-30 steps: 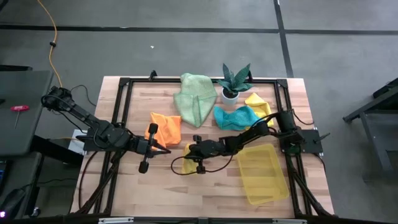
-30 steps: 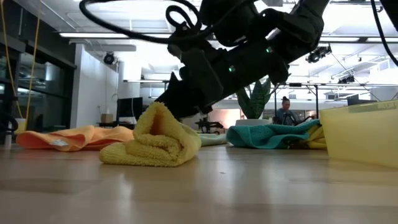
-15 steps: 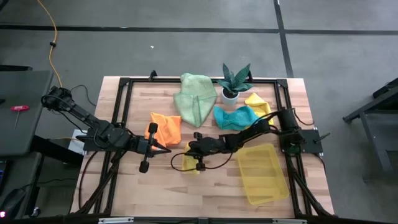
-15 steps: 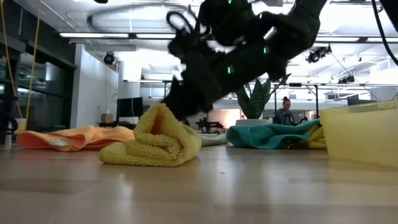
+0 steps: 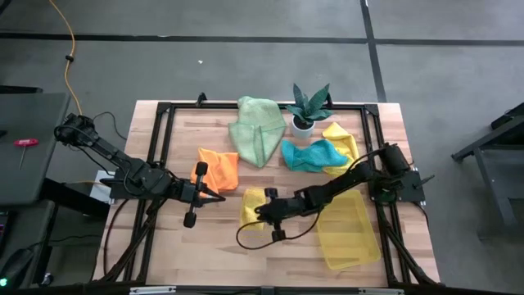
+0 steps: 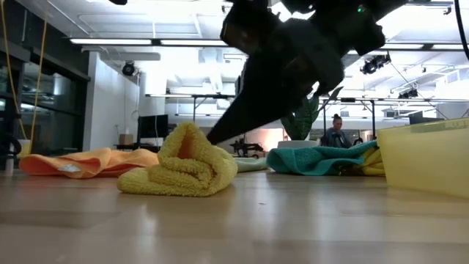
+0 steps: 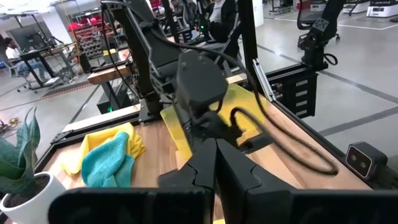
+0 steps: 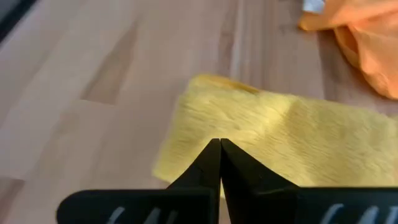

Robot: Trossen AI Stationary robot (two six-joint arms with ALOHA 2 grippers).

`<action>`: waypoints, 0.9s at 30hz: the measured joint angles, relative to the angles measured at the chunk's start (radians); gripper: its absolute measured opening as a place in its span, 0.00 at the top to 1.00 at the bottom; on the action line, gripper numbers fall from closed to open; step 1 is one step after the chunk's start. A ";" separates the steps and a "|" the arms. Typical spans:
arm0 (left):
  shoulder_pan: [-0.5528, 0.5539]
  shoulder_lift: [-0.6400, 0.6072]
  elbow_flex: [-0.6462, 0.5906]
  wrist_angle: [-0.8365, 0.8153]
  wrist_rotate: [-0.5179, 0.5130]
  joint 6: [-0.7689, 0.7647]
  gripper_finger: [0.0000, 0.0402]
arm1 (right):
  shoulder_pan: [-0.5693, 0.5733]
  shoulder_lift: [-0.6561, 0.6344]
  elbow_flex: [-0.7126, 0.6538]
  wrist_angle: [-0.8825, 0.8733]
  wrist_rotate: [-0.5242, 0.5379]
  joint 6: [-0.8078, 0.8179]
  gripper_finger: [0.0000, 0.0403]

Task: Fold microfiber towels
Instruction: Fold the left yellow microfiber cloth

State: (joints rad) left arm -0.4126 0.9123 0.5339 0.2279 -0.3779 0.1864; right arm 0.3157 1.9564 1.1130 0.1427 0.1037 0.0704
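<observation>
A yellow towel (image 5: 250,205) lies folded into a thick pad on the table's middle (image 6: 179,170). My right gripper (image 5: 259,215) is shut, slanting down from the table's right, its tips over the pad's top (image 8: 219,144). My left gripper (image 5: 219,197) is shut and hovers level beside the crumpled orange towel (image 5: 219,168), touching nothing. A pale green towel (image 5: 255,131), a teal towel (image 5: 309,154) and a second yellow towel (image 5: 340,135) lie crumpled at the far side. My right gripper's shut fingertips (image 6: 214,138) stand right at the folded yellow towel's upper layer (image 8: 267,134), coming from the table's right and slanting down. Whether they touch it I cannot tell. The pad lies flat on the table.
A translucent yellow tray (image 5: 348,228) sits at the near right, under my right arm. A small potted plant (image 5: 307,108) stands at the far middle between the green and teal towels. Bare wood shows along the near edge and near left.
My right gripper, still shut, has moved toward the table's near edge, risen a little and tipped more steeply, uncovering more of the folded yellow towel. The towel has stayed in place and kept its shape.
</observation>
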 joint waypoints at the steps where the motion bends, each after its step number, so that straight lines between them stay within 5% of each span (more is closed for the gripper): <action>1: 0.000 0.000 0.000 0.001 0.000 0.000 1.00 | 0.003 0.000 0.000 0.014 -0.003 0.000 1.00; 27: 0.000 0.000 0.000 0.001 -0.003 0.000 1.00 | -0.014 0.095 0.026 0.234 -0.115 0.007 1.00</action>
State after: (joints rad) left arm -0.4126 0.9123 0.5339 0.2287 -0.3813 0.1864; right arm 0.3021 2.0512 1.1393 0.3766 -0.0116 0.0775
